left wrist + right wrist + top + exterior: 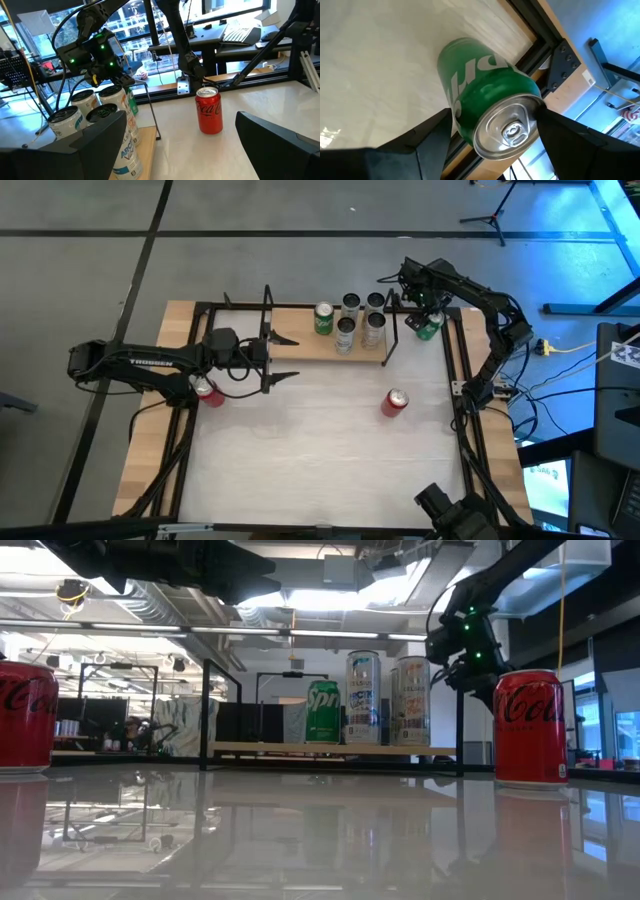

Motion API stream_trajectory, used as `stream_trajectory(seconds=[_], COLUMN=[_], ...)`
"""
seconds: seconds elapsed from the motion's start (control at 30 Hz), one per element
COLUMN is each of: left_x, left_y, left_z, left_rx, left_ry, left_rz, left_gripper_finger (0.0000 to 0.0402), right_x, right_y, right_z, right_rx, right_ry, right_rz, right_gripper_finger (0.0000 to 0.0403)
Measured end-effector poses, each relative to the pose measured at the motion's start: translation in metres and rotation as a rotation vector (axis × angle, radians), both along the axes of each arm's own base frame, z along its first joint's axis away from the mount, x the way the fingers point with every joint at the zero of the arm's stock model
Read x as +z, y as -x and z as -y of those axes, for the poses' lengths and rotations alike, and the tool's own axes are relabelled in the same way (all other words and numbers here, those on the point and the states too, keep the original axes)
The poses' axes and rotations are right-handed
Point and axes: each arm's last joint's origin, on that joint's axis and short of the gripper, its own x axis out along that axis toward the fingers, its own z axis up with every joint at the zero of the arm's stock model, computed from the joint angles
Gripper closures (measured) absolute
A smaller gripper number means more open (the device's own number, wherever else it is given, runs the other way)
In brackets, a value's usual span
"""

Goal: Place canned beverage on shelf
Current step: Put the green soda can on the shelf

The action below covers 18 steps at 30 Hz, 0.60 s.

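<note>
From above, the shelf [300,345] lies along the far edge of the bench [320,450], with a green can and four silver cans [360,318] standing toward its right end. The right tool [428,322] sits just past that end, near the bench's far right corner, with a second green can [429,326] between its fingers. The left tool [282,358] hangs over the shelf's left part, spread wide and empty. A red can [394,402] stands on the open bench right of centre; another red can [208,391] stands under the left arm.

At bench height, the right tool [470,665] hangs above the shelf board's level, just beside the silver cans, and the nearer red can [529,728] blocks what it carries.

The left wrist camera looks along the shelf: the silver cans are close, the red can [209,110] stands upright beyond, and the right tool [102,62] hovers at the far end.

The right wrist camera shows the green can [485,107] pinched across its body by both fingers [427,137], lid toward the camera.

Judged from this, the right arm is the nearer one; the shelf lies beside its can toward the bench's left edge, and the can's long axis should end upright for setting down.
</note>
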Motion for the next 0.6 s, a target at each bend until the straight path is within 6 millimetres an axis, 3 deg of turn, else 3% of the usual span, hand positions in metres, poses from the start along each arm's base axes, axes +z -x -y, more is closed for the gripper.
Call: stream_trajectory(seconds=[0.43, 0.6], left_x=[0.0, 0.0], left_y=[0.0, 0.0], left_z=[0.0, 0.0], left_rx=[0.0, 0.0], left_ry=[0.0, 0.0], left_rz=[0.0, 0.0], left_gripper_finger=[0.0035, 0.0035], right_x=[0.01, 0.022], right_y=[-0.021, -0.019], right_z=[-0.026, -0.033], right_rx=[0.149, 0.165], right_ry=[-0.044, -0.015], right_rz=[0.057, 0.081], right_gripper_finger=[0.0118, 0.0118])
